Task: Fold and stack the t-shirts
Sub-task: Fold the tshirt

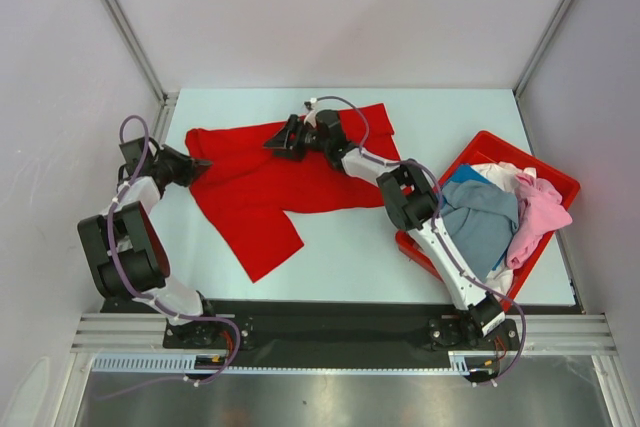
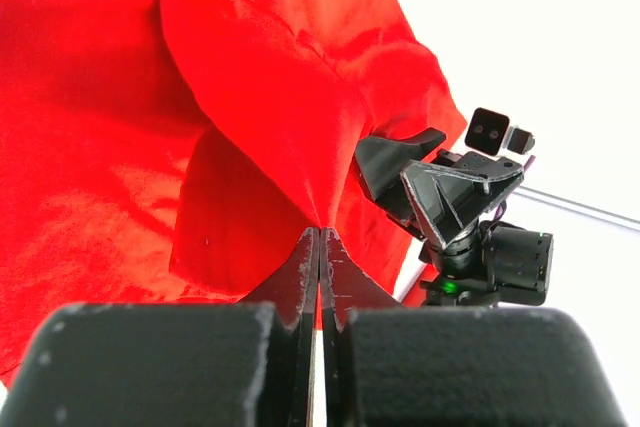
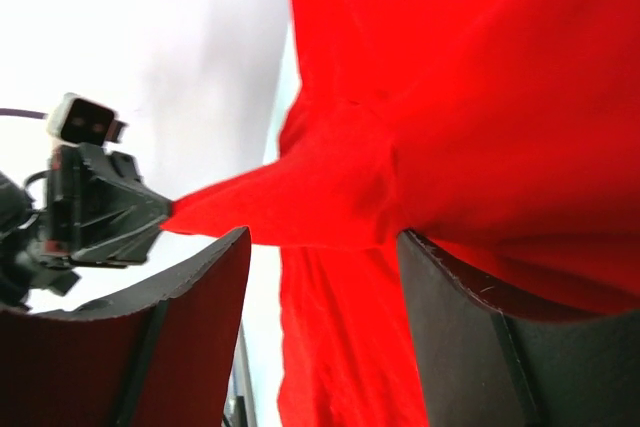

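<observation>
Jaws of the left gripper (image 2: 320, 235) pinch a fold of the red t-shirt (image 1: 262, 192), spread across the middle of the table (image 1: 350, 262); the right gripper (image 3: 322, 239) stands with jaws apart over the shirt's far edge. Other t-shirts (image 1: 480, 222) lie heaped in the red bin (image 1: 488, 139), right.

Finding: you are operating in a lab test cell. White panels (image 1: 330, 7) on aluminium struts (image 1: 120, 22) enclose a pale surface (image 1: 350, 257). Left arm (image 1: 125, 247) and right arm (image 1: 445, 247) are bolted to a black plate (image 1: 330, 319).
</observation>
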You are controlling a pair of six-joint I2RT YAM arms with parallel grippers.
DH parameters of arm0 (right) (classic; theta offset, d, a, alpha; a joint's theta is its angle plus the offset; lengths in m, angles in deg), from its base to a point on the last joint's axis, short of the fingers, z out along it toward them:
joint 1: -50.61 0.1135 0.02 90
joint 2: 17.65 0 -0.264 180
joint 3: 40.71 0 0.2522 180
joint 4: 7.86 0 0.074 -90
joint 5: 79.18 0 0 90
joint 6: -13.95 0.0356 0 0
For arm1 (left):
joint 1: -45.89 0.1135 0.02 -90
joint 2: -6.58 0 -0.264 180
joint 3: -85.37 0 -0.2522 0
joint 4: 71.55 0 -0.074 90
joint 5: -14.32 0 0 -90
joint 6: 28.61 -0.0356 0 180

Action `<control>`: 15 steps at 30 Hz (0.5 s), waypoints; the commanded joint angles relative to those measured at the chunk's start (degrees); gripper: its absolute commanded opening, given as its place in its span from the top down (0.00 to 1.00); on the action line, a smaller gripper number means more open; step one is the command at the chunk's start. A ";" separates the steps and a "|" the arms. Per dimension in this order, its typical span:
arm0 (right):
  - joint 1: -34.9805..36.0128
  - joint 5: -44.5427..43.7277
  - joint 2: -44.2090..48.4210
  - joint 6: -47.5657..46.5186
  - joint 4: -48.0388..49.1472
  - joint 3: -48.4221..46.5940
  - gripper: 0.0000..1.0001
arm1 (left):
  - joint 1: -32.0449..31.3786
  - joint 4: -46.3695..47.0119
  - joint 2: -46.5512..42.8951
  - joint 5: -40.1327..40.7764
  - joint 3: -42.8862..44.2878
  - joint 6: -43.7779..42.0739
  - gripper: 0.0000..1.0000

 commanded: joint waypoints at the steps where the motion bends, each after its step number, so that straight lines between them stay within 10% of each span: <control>1: 1.25 0.44 -2.20 4.03 7.03 -1.46 0.34 | 0.59 1.79 -0.28 -1.75 1.35 1.86 1.00; 15: 2.48 -3.77 -1.59 6.24 9.36 3.55 0.38 | 0.50 2.84 -0.19 -2.63 2.31 2.83 1.00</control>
